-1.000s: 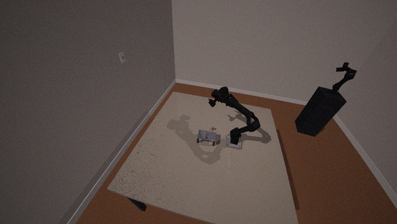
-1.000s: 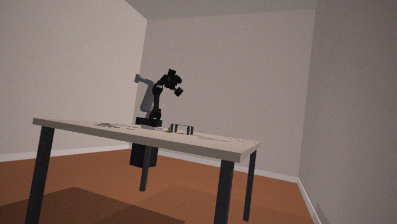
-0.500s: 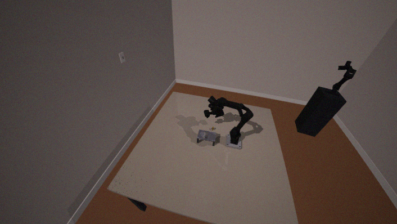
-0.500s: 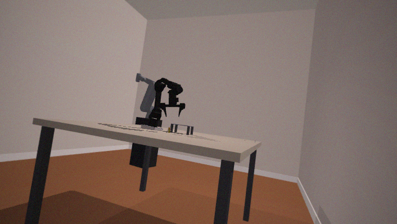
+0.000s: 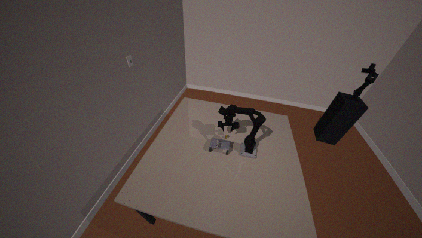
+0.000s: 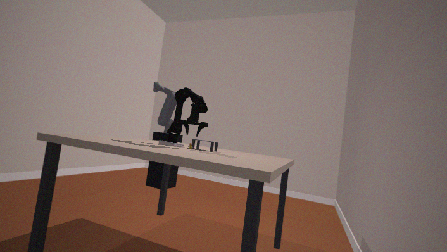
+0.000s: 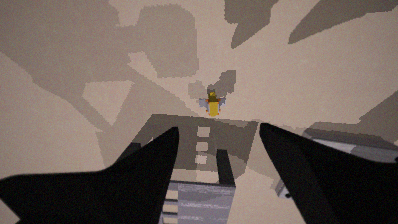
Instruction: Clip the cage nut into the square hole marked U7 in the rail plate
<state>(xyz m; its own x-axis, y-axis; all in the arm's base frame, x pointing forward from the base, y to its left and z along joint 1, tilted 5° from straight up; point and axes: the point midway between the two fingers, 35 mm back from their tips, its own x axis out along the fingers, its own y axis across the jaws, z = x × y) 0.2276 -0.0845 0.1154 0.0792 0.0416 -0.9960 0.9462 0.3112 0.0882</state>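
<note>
The small yellow cage nut (image 5: pixel 226 136) (image 6: pixel 190 145) (image 7: pixel 213 106) stands on the table beside the rail plate, with grey parts sticking out at its two sides in the wrist view. The grey rail plate (image 5: pixel 225 145) (image 6: pixel 206 140) (image 7: pixel 207 202) stands on dark legs and has a row of square holes; the mark U7 cannot be read. My gripper (image 5: pixel 226 131) (image 6: pixel 192 135) (image 7: pixel 218 130) points down, open and empty, above the table near the nut. The nut lies beyond the fingertips in the wrist view, between them from side to side.
The arm's pale base plate (image 5: pixel 253 154) (image 6: pixel 164 144) is bolted on the table (image 5: pixel 209 185) (image 6: pixel 158 157) beside the rail plate. A second arm on a dark pedestal (image 5: pixel 341 119) (image 6: pixel 161 177) stands off the table. Shadows of the arm and plate fall across the table top.
</note>
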